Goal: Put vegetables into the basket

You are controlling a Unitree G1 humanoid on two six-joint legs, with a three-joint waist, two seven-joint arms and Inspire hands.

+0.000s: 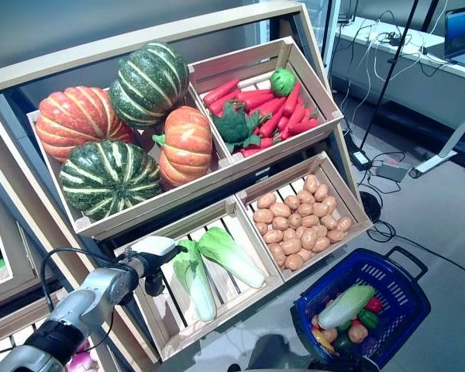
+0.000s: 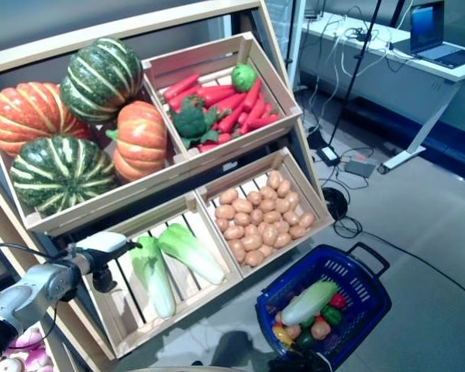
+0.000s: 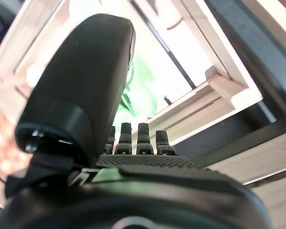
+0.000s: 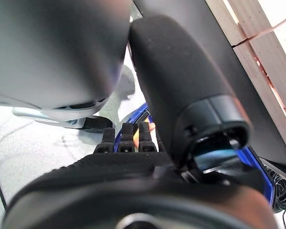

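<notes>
My left hand [image 1: 149,260] reaches into the lower left crate [image 1: 170,325] of the wooden stand. Its fingers are relaxed and hold nothing. Its black fingertips almost touch the nearer of two long green-and-white cabbages [image 1: 195,280], which shows as a green blur [image 3: 139,90] past the fingers in the left wrist view. The second cabbage [image 1: 232,257] lies beside it. The blue basket [image 1: 409,308] is at the lower right with a cabbage [image 1: 346,304], peppers and other vegetables in it. My right hand [image 4: 133,176] is open beside it; blue rim [image 4: 260,172] shows past the thumb.
The stand also holds potatoes [image 1: 298,221] in the lower right crate, red carrots [image 1: 273,102], a broccoli [image 1: 234,124] and a round green cabbage-like vegetable above them, and pumpkins [image 1: 108,132] at the upper left. Cables and a desk [image 1: 418,66] stand behind on the right.
</notes>
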